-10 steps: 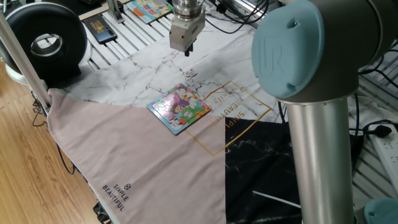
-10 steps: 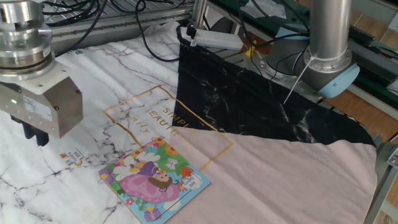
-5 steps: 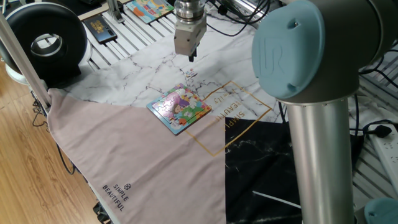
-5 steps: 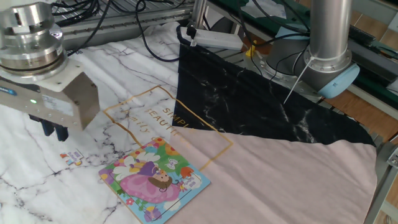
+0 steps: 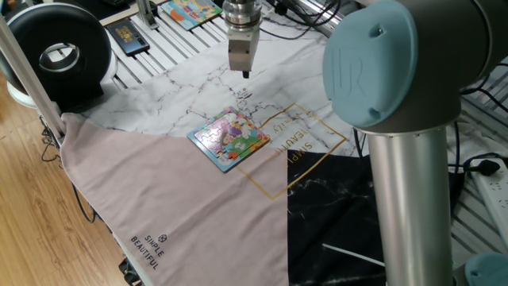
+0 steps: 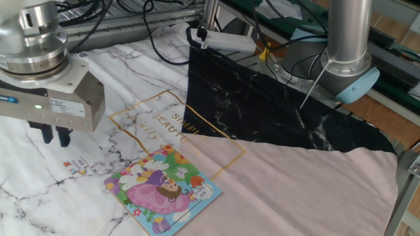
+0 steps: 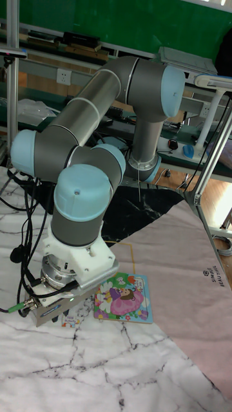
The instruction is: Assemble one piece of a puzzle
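The puzzle [image 5: 228,139] [image 6: 163,190] [image 7: 124,297], a small square board with a pastel cartoon picture, lies flat on the marble-patterned cloth. A small loose piece [image 5: 243,94] [image 6: 77,164] lies on the cloth just beyond it. My gripper [image 5: 245,74] [image 6: 55,136] hangs above and slightly behind that piece, pointing straight down. Its two dark fingers [image 6: 46,133] stand a little apart with nothing between them. In the tall fixed view the fingertips show below the gripper body [image 7: 55,302].
A second picture board with an orange edge [image 5: 189,11] and a dark card [image 5: 127,36] lie on the slatted table at the back. A black round device [image 5: 59,56] stands at the left. A pink cloth [image 5: 175,206] and a black cloth [image 5: 341,214] cover the near side.
The gripper has turned about its vertical axis and drifted a little toward the loose piece. The puzzle and the piece have not moved.
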Motion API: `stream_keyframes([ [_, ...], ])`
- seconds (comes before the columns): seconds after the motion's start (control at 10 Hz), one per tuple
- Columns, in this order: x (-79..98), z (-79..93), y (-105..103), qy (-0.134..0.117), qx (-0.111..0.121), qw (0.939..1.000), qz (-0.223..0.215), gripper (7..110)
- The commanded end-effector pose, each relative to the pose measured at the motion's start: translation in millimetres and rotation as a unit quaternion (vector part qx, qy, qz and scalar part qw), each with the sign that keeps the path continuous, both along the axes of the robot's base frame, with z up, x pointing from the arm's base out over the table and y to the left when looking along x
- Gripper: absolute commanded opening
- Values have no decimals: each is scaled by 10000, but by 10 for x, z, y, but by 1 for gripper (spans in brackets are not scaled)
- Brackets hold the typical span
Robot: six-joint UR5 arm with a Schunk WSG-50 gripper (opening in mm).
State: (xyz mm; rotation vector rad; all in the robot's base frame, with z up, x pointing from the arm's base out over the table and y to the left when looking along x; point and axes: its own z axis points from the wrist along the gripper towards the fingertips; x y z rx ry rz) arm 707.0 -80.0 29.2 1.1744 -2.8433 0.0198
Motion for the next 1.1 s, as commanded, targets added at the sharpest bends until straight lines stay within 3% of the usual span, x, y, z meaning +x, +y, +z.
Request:
stream_keyframes([
  [0.0,98,21,-198,-149,-348,9967,719,7],
  [0.1,79,24,-216,-114,-386,9970,655,7],
  [0.2,140,40,-335,-200,-626,9942,846,7],
  [0.3,147,41,-340,-180,-628,9911,1158,7],
  [0.4,119,21,-200,-133,-331,9884,1474,7],
  [0.5,169,9,-49,-259,-37,9835,1792,7],
  [0.6,153,6,27,-246,123,9785,2042,22],
  [0.7,145,5,68,-239,213,9721,2324,22],
  [0.9,191,6,82,-330,222,9675,2497,22],
  [1.0,236,8,147,-448,323,9621,2671,44],
])
